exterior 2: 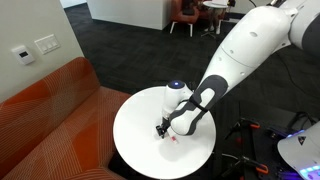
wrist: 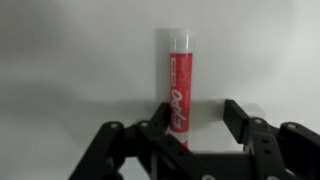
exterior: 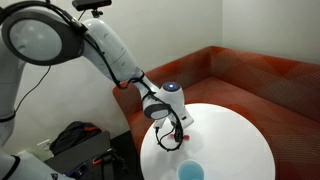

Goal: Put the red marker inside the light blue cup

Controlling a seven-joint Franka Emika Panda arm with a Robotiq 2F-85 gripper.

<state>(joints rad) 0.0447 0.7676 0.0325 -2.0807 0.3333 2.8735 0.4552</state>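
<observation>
The red marker [wrist: 180, 85] lies on the round white table [exterior: 235, 135], with its pale cap pointing away from the wrist camera. My gripper [wrist: 198, 112] is open and low over the marker. The marker's near end sits between the jaws, close against the left finger, with a gap to the right finger. In an exterior view a small red bit of the marker [exterior 2: 173, 138] shows just under the gripper [exterior 2: 165, 128]. The light blue cup [exterior: 191, 171] stands on the table, a short way from the gripper [exterior: 168, 135]. The cup does not show in the wrist view.
An orange-red sofa [exterior: 250, 75] wraps around the far side of the table and also shows in an exterior view [exterior 2: 50, 115]. A black bag [exterior: 75, 140] sits on the floor beside the table. The white table top [exterior 2: 140, 125] shows in both exterior views.
</observation>
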